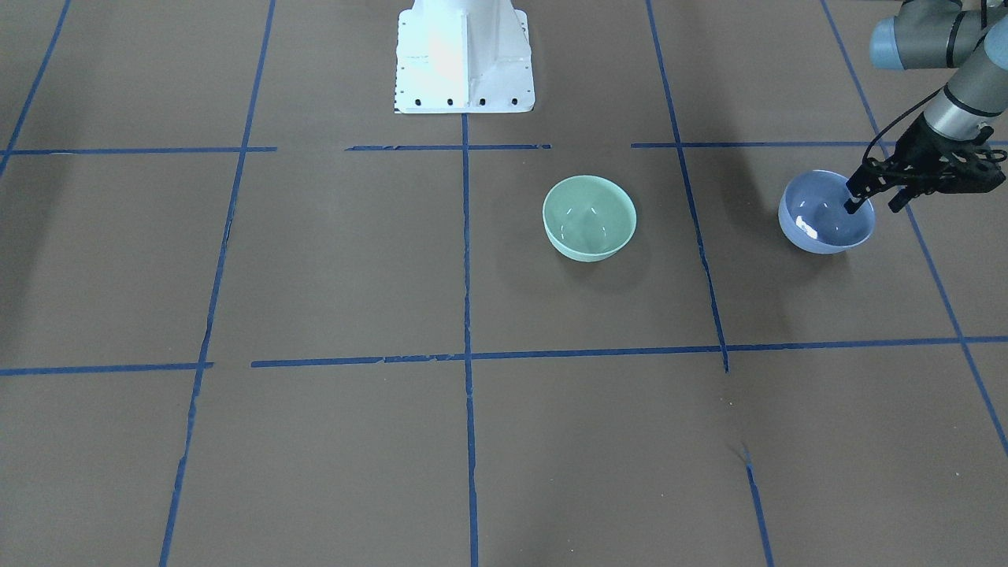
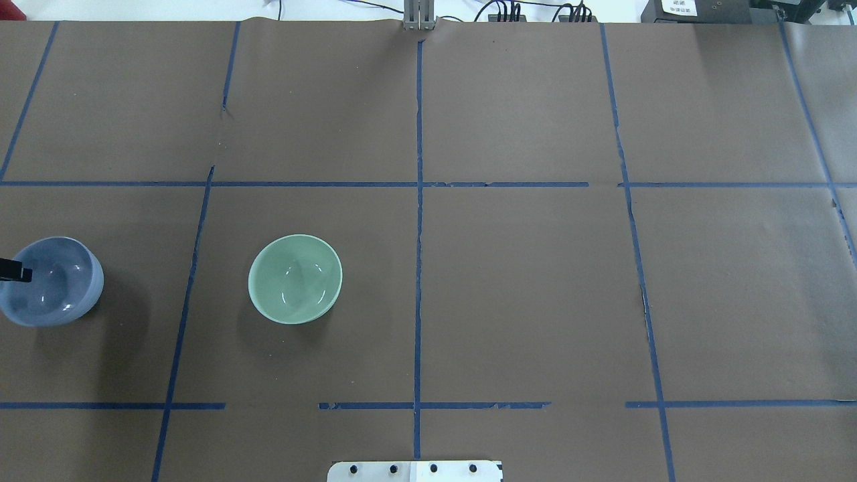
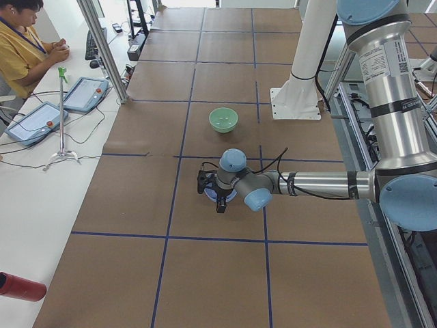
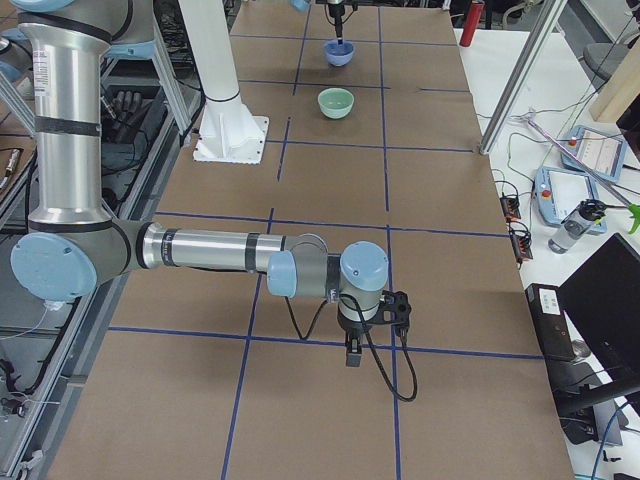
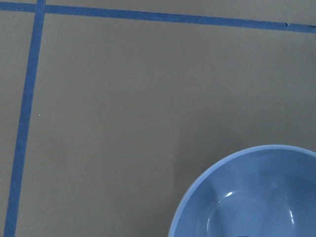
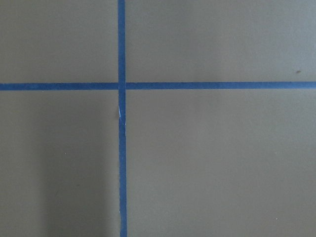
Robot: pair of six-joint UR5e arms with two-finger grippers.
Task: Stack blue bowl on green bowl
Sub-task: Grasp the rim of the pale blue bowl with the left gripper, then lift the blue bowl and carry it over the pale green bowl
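Note:
The blue bowl stands on the brown table near its left end; it also shows in the overhead view and fills the lower right of the left wrist view. The green bowl sits upright and empty about one bowl's width away toward the table's middle. My left gripper straddles the blue bowl's outer rim, one finger inside and the other outside, with the jaws apart. My right gripper hangs over bare table far from both bowls, and it is open.
The white robot base stands at the table's robot side. Blue tape lines cross the brown paper. An operator sits at a side bench with tablets, beyond the table's far edge.

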